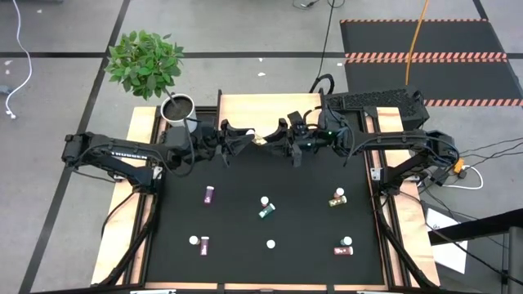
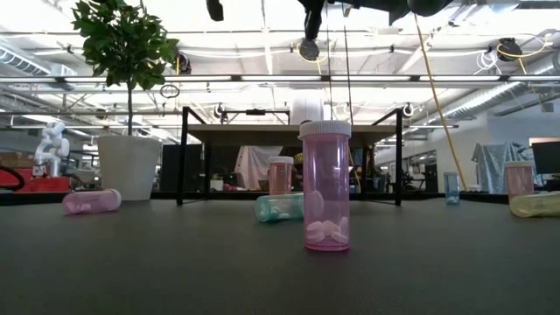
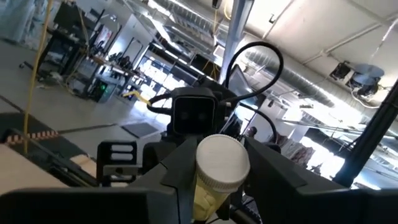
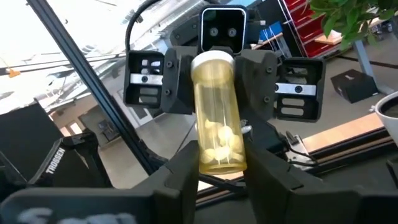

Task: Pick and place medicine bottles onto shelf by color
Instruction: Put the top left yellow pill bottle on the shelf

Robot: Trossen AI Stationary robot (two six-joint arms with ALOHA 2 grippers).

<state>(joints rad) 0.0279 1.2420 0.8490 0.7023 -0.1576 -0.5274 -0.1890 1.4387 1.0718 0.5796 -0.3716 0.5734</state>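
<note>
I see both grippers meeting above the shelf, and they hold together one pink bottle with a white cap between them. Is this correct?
Not quite: the bottle is yellow, not pink, as the right wrist view shows. The rest stands: in the high view the left gripper and the right gripper meet above the shelf, and both wrist views show the white-capped bottle between the fingers of both.

Count on the worktop (image 1: 245,278)
Twelve bottles: eleven (image 1: 208,194) loose on the mat, one yellow bottle (image 4: 217,124) held aloft. One shelf (image 1: 270,102), one plant (image 1: 147,61).
</note>
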